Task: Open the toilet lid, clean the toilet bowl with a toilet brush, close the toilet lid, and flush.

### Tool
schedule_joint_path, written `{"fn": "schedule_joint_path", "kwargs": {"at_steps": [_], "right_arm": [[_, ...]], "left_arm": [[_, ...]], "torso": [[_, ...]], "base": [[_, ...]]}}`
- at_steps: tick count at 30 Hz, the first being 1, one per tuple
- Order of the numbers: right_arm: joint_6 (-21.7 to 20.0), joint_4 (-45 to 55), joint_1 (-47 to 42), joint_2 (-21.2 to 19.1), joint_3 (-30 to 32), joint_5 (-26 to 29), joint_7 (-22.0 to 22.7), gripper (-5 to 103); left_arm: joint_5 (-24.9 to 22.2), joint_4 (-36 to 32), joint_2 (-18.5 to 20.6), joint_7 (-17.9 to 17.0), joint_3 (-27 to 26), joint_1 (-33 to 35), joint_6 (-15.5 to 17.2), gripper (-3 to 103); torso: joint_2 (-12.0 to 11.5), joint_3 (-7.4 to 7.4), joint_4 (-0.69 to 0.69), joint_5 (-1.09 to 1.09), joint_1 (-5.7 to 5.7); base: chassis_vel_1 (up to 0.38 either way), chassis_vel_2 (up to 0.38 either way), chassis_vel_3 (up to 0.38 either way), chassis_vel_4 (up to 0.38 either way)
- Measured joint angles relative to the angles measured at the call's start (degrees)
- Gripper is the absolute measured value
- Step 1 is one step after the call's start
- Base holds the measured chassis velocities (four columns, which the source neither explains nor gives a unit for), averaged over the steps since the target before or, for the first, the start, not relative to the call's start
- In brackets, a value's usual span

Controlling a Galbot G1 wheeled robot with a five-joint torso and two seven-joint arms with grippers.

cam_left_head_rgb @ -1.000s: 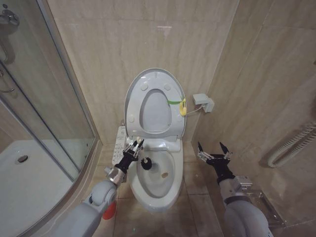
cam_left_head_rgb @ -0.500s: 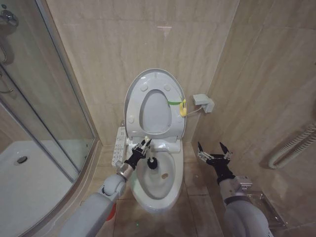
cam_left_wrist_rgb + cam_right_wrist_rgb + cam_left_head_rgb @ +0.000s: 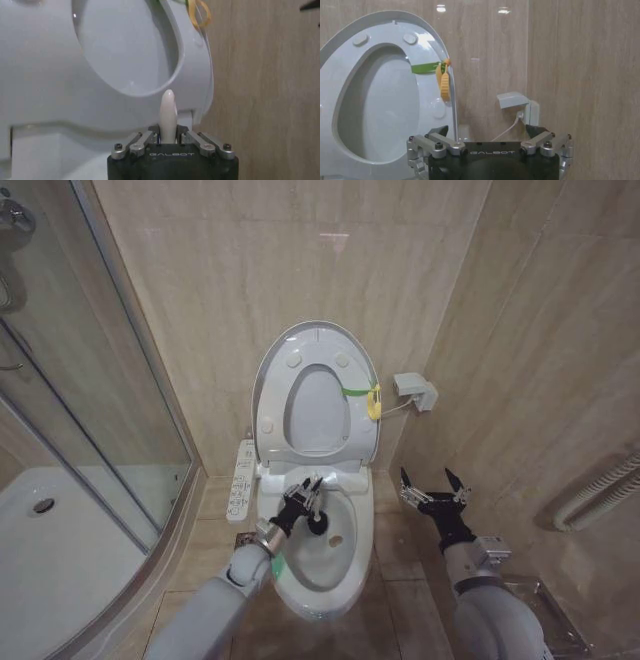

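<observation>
**Toilet scrub — bowl stage, lid raised**

Nearest: right gripper (image 3: 433, 483), one, idle over the floor beside the toilet's right edge, fingers spread, holding nothing. Left gripper (image 3: 302, 498), one, fingers clamped on the white handle of the toilet brush (image 3: 316, 523) — dark head down inside the toilet bowl (image 3: 345, 572), near its back wall. One brush, one bowl. Best practice, as judged: keep the grip firm, sweep the head around the inner wall below the rim, avoid knocking the seat. Farthest: toilet lid (image 3: 312, 334), one, upright against the wall, green strap at its right edge.
</observation>
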Motion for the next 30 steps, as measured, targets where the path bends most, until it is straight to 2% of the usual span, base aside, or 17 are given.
{"fn": "schedule_joint_path", "kwargs": {"at_steps": [12, 21, 26, 30], "right_arm": [[0.0, 0.0, 0.0, 0.0, 0.0, 0.0, 0.0, 100], [0.0, 0.0, 0.0, 0.0, 0.0, 0.0, 0.0, 100], [0.0, 0.0, 0.0, 0.0, 0.0, 0.0, 0.0, 100], [0.0, 0.0, 0.0, 0.0, 0.0, 0.0, 0.0, 100]], "left_arm": [[1.79, 7.86, -1.51, 1.3, -0.57, -0.61, -2.31, 21], [2.15, 13.61, -3.11, 3.5, -1.2, -2.08, -3.73, 21], [2.37, 14.63, -3.51, 3.68, -1.2, -2.61, -4.12, 21], [2.43, 11.97, -3.73, 2.5, -1.11, -2.48, -4.11, 21]], "torso": [[0.0, 0.0, 0.01, 0.0, 0.01], [0.0, 0.0, 0.0, -0.01, 0.01], [0.0, 0.0, 0.0, 0.0, 0.01], [-0.01, 0.01, 0.02, 0.0, 0.02]], "base": [[0.0, 0.0, 0.0, 0.0], [0.0, 0.0, 0.0, 0.0], [0.0, 0.0, 0.0, 0.0], [0.0, 0.0, 0.0, 0.0]]}}
